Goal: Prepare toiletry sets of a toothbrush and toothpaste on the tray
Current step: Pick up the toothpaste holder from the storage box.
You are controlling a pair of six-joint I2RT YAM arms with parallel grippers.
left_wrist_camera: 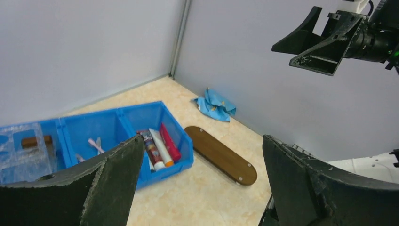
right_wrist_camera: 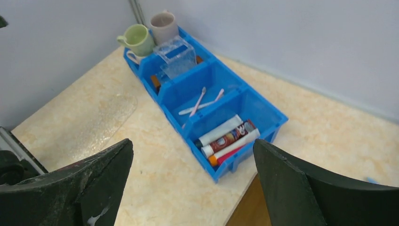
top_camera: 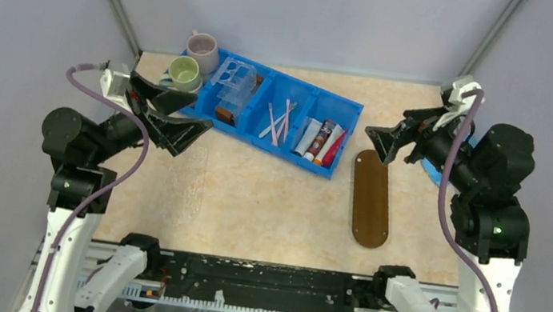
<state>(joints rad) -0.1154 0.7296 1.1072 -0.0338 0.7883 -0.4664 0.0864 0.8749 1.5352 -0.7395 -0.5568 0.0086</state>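
Along the bottom edge of the overhead view runs the black rail [top_camera: 264, 283] that carries both arms. Left pincer [top_camera: 202, 112] hovers at centre left, jaws spread wide and released, gripping nothing. Right pincer [top_camera: 376, 143] hangs at upper right, likewise released. Right of centre, the brown oval tray [top_camera: 371, 201] lies flat on the counter [top_camera: 266, 211], just beside the blue bin [top_camera: 289, 156]. Pink and white toothbrushes [top_camera: 278, 120] lie in the bin's middle compartment, toothpaste tubes [top_camera: 322, 140] in its right-hand one. Three mugs [top_camera: 184, 71] stand at the bin's upper left end.
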